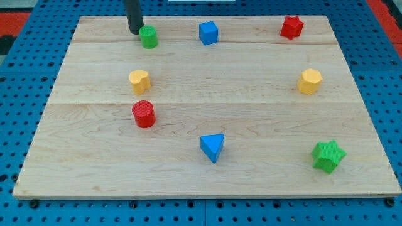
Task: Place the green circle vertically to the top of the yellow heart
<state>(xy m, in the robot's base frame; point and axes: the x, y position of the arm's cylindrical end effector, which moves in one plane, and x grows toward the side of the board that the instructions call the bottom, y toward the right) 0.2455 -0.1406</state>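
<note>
The green circle (149, 37) stands near the board's top edge, left of centre. The yellow heart (139, 81) lies below it, slightly to the view's left. My tip (135, 31) is at the board's top edge, right beside the green circle on its upper left, touching or nearly touching it. The rod rises out of the view's top.
A red circle (144, 113) lies just below the yellow heart. A blue cube (208, 32) is right of the green circle. A red star (291, 27), a yellow hexagon (309, 81), a blue triangle (213, 147) and a green star (328, 156) lie further right. The wooden board (88, 150) sits on blue pegboard.
</note>
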